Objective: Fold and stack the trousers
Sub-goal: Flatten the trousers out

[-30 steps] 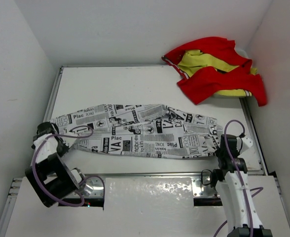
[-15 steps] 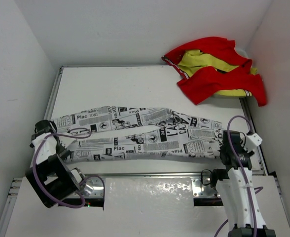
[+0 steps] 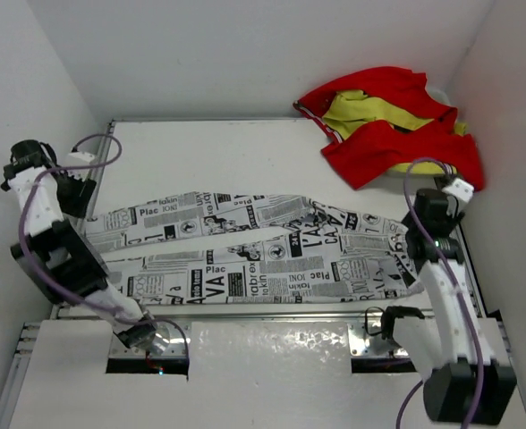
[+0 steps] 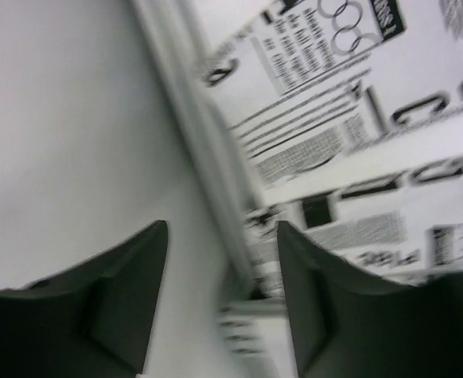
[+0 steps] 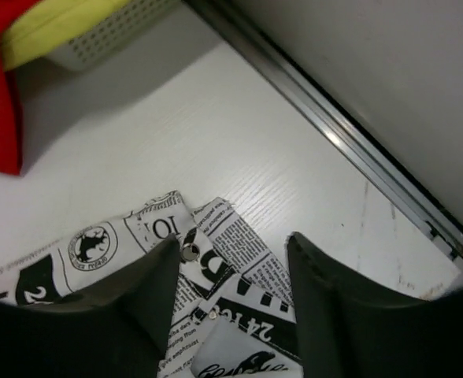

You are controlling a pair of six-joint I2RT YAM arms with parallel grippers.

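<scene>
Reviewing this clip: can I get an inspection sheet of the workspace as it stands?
Surface: white table, flat, with a metal rail along its edge.
Job's things: trousers stretched left to right across the near half, legs side by side, not yet folded.
Clutter: red and yellow garment heaped over a white basket at the far right corner.
Grippers: left gripper open, empty, over the table's left edge; right gripper open, empty, over the trousers' right end.
Cables: purple cables looped along both arms, clear of the cloth.
Surroundings: plain white walls; nothing else seen.
</scene>
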